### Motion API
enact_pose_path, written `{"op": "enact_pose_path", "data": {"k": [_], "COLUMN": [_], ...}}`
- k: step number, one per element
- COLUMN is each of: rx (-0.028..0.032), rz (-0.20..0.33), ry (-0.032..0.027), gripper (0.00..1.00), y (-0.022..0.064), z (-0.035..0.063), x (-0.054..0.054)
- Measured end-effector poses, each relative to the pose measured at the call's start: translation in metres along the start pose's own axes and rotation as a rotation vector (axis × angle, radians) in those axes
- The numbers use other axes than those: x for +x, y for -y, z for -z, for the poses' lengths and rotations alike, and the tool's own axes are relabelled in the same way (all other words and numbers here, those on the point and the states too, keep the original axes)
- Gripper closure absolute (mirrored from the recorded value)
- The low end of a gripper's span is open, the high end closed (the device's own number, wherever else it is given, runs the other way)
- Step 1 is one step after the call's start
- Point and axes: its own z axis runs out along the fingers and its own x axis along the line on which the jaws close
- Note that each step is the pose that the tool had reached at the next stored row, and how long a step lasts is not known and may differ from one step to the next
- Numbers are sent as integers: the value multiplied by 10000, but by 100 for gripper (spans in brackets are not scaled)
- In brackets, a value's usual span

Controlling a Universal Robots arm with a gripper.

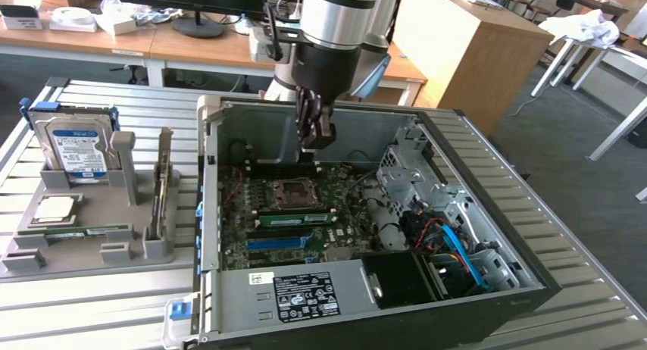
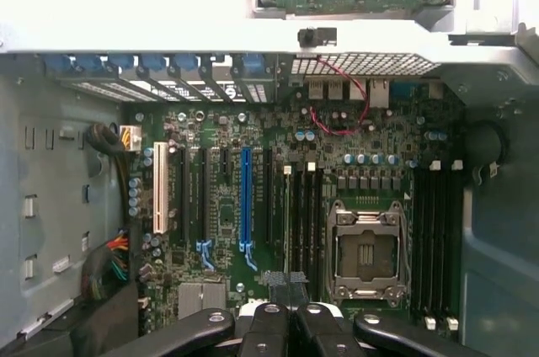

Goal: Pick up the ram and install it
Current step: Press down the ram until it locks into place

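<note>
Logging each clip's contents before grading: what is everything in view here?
table: one, grey slatted metal, under everything
holder: one, grey, on the table at the exterior view's left
hard drive: one, silver with blue label, upright in the holder
CPU: one, silver, flat in the holder
ram: two, green, one in the holder, one in a motherboard slot
card: one, upright at the holder's case side
case: one, black and grey, open, mid-table
motherboard: one, green, inside the case
socket: one, silver, empty, on the motherboard
arm: one, silver and black, above the case
claw: one, black, shut, nothing seen in it, inside the case
</note>
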Motion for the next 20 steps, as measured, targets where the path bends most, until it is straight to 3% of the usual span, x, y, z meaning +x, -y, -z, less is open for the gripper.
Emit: {"op": "enact_pose_path", "data": {"k": [20], "rx": [-2], "rz": [-1], "ry": [0], "gripper": [90], "y": [328], "z": [-2], "x": [-2]}}
